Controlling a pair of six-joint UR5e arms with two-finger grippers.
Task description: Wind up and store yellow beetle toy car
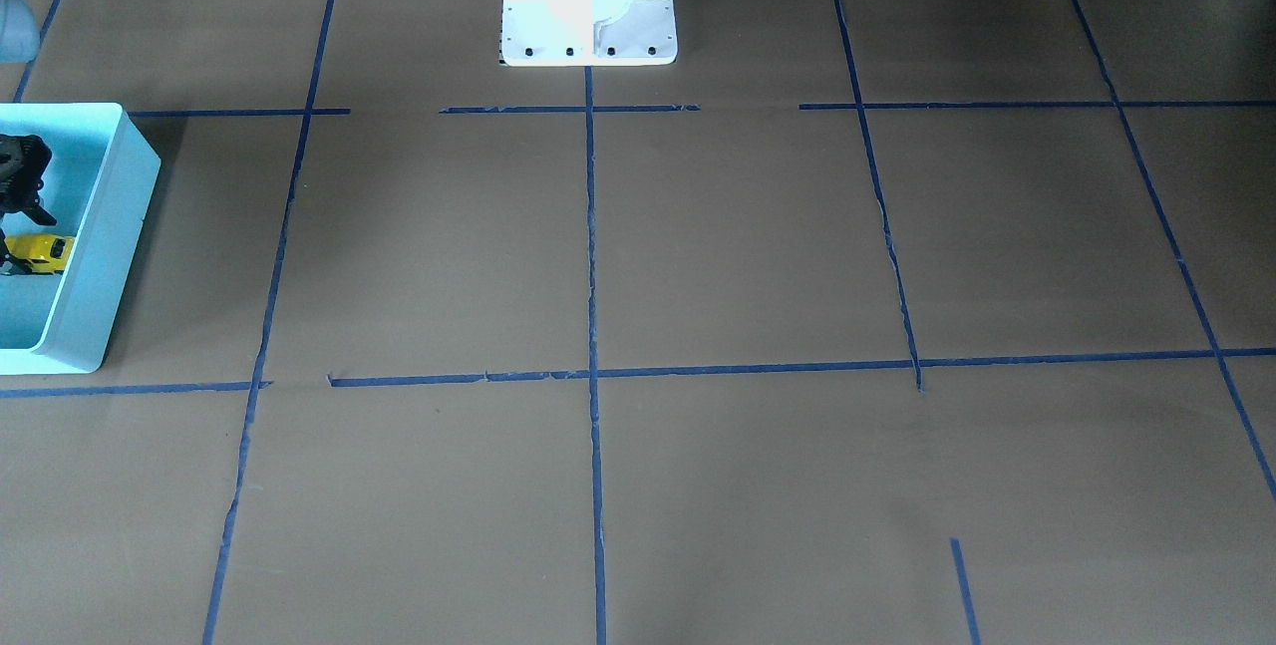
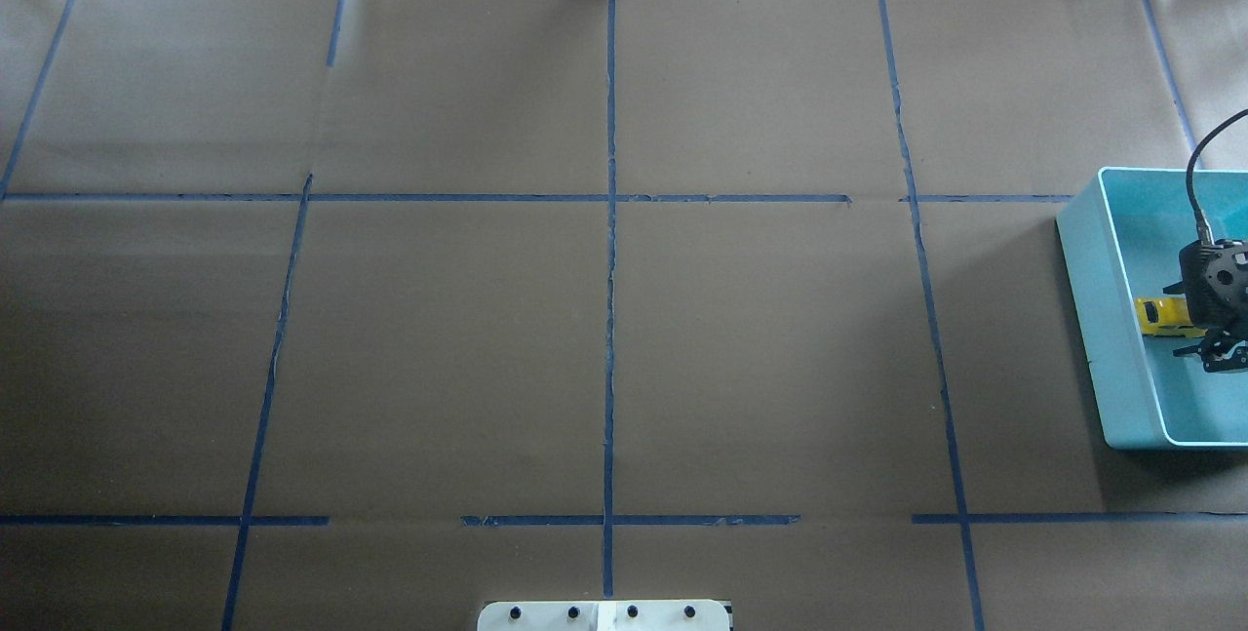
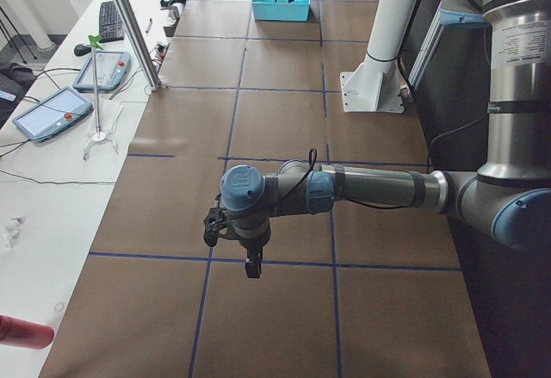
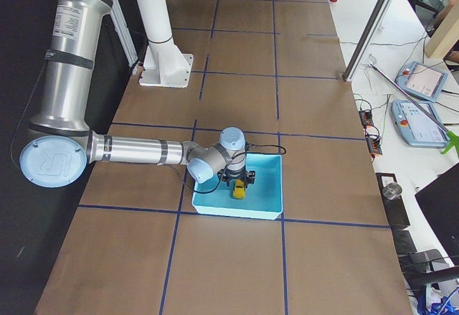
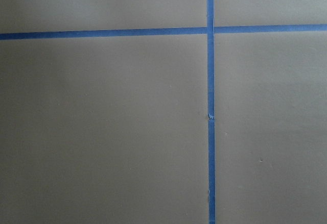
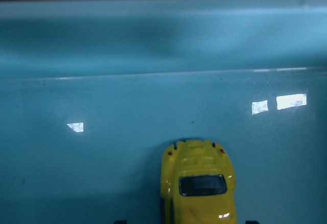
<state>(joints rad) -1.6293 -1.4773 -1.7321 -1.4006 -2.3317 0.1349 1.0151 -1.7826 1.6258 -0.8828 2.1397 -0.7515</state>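
Where the front-facing view cuts off at its left edge, the right gripper (image 1: 27,241) hangs inside the light blue bin (image 1: 110,226) over the yellow beetle toy car (image 1: 45,252), and the overhead view puts the car on the bin floor near one long wall. Exterior left view: the left gripper (image 3: 250,262) hovers over the brown table (image 3: 275,120), well apart from the bin, jaw state cannot be told. Right wrist view: the car sits on its wheels, jaws spread either side, clear of its body.
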